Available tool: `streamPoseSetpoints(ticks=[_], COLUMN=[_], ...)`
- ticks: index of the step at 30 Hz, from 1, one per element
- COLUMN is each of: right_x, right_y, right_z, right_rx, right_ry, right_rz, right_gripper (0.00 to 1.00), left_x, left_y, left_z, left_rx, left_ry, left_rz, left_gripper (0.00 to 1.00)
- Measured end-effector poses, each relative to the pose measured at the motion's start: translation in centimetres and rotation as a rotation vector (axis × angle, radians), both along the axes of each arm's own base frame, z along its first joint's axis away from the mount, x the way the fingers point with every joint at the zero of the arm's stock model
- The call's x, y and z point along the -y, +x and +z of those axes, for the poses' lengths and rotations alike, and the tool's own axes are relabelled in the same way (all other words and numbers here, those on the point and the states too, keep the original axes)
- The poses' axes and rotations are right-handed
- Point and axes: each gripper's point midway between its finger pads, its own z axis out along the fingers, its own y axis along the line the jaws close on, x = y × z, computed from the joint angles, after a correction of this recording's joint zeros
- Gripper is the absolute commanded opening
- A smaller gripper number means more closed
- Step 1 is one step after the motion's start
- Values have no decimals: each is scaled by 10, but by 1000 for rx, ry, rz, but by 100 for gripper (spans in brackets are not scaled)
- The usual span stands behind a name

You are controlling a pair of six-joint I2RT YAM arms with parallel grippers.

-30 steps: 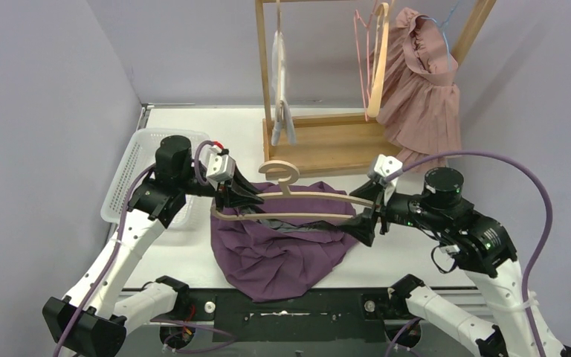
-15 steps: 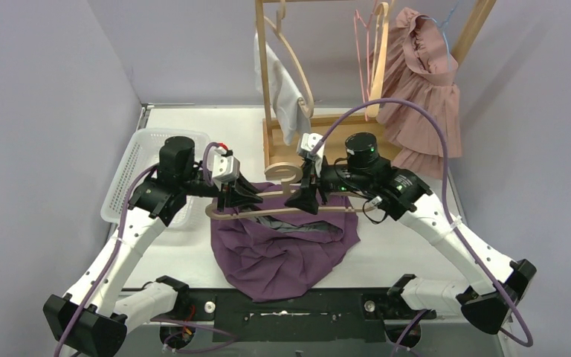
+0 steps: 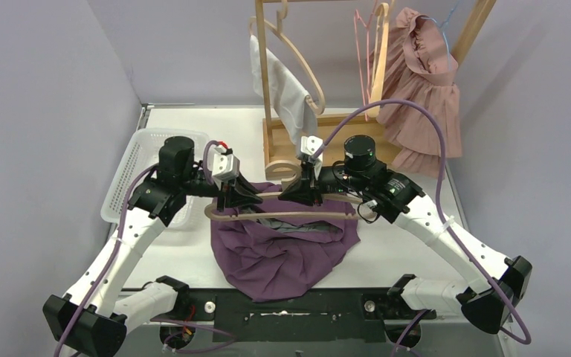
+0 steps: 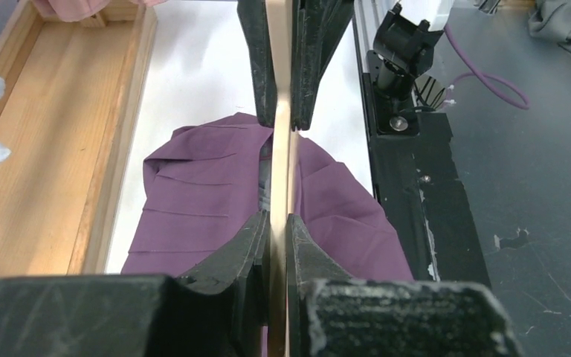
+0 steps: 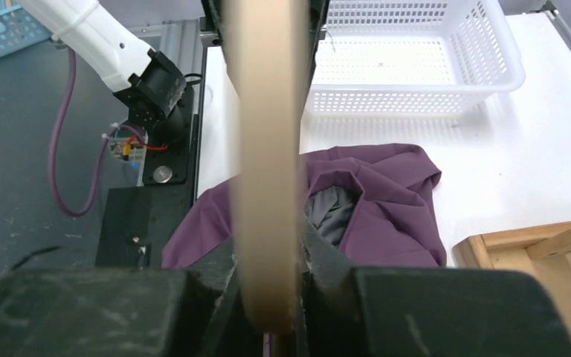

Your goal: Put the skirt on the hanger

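Observation:
The purple skirt (image 3: 279, 253) lies crumpled on the white table, its grey lining showing at the waist opening. Just above it hangs the wooden hanger (image 3: 286, 216), hook (image 3: 282, 169) pointing to the back. My left gripper (image 3: 256, 197) is shut on the hanger's left shoulder. My right gripper (image 3: 291, 195) is shut on the top bar next to the hook. In the left wrist view the hanger (image 4: 281, 163) runs edge-on out of my left gripper (image 4: 279, 219) over the skirt (image 4: 193, 201). The right wrist view shows my right gripper (image 5: 268, 245) clamping the blurred hanger (image 5: 264, 134) above the skirt (image 5: 386, 193).
A white mesh basket (image 3: 130, 175) stands at the left. Behind the hanger is a wooden clothes rack (image 3: 327, 141) holding a pink dress (image 3: 424, 89), a pale garment on a wooden hanger (image 3: 286, 82) and thin pink hangers (image 3: 363, 59).
My right arm swung from the hanger's right end to its middle beside the hook and shut there. The pale garment on the rack swung round. The left gripper kept its hold.

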Motion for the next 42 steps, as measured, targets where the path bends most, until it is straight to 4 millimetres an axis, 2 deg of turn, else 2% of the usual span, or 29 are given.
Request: streamPoseSetpoints(ticks=[2,3,8,12,17,20,23,29,32,38,42], right_x=[-1,-1,5,33,72,86,92,93,91,86,78], right_y=[-3,-3,4,-2,-24,-32,-34,-31,-28,-24,-18], right_z=[1,1,-13,-27,-10,-7,-9,-36,-48,-64,-72], right_rx=[2,3,2,8,62,65,48,-14,-40,-86,-121], right_ry=[6,7,-31,-80,-44,-31,-36,-102,-130,-138,-125], right_rz=[16,17,-44,-151,-251,-288,-310,-333,-340,-349,-367], right_gripper=[0,0,0,0,0,0,0,0,0,0,0], left_x=[0,0,-6,-17,-47,-66,-75,-83,-84,-82,-79], left_y=[0,2,16,34,65,77,81,73,66,64,62], left_z=[2,2,3,-12,-44,-64,-96,-162,-173,-173,-178], left_rx=[-9,-19,-34,-150,-411,-552,-684,-898,-959,-1008,-1036], left_ry=[-5,-8,-39,-70,-92,-86,-13,221,263,246,260], left_rz=[9,27,197,427,824,1020,1128,1200,1192,1165,1146], left_gripper=[27,31,35,37,42,44,45,45,39,2,0])
